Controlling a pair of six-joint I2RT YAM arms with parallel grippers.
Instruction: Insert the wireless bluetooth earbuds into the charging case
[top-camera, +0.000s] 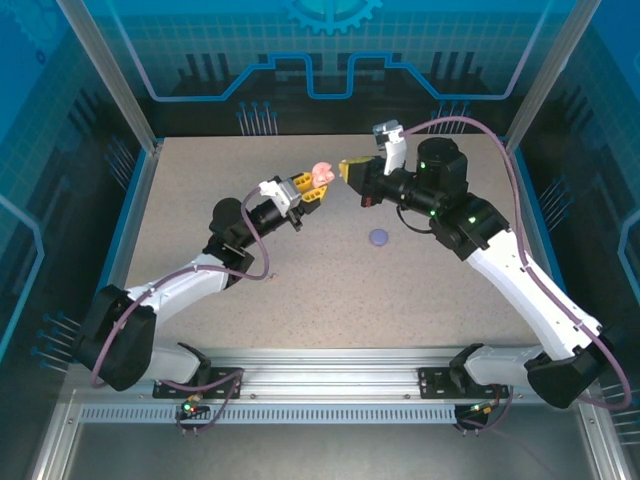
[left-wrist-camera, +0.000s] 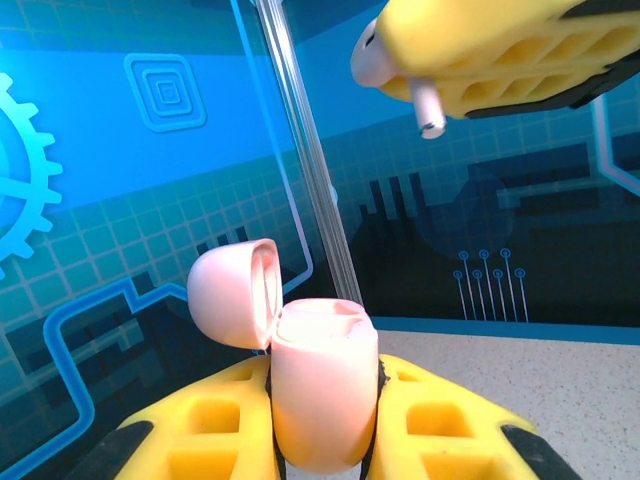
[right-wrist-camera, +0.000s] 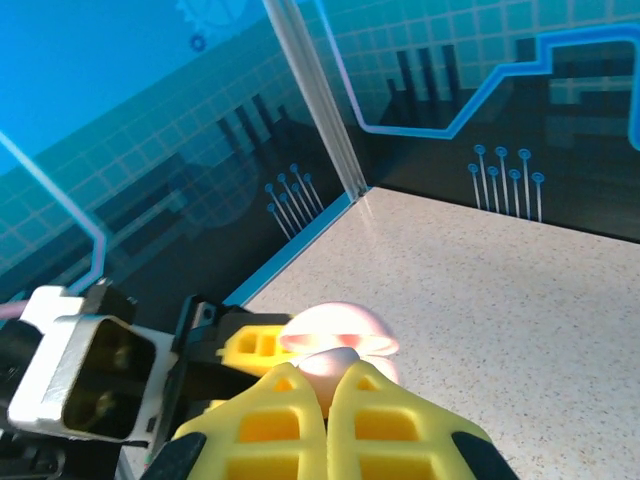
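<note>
The left fingers (left-wrist-camera: 200, 430) clamp the open pink charging case (left-wrist-camera: 320, 390); the right fingers (left-wrist-camera: 500, 50), near the case's open mouth, are closed on a pale earbud (left-wrist-camera: 426, 105), its stem protruding.

You will find the charging case (left-wrist-camera: 322, 400) pale pink all over, and its lid the same pink with a lighter inner rim. The left gripper (top-camera: 318, 188) has bright yellow fingers patterned with square pockets and edged in black. The right gripper (top-camera: 347, 168) is the same yellow. At the upper right of the left wrist view, the earbud (left-wrist-camera: 425, 105) is whitish pink with a silvery stem tip. The desk (top-camera: 200, 180) is beige with fine speckles. Near the centre of the top view lies a pale purple round case (top-camera: 379, 237). The walls (top-camera: 330, 50) are blue with a cyan grid, gears and circuit lines. Both arms (top-camera: 530, 280) are white and black, and the cables (top-camera: 515, 180) are mauve.
</note>
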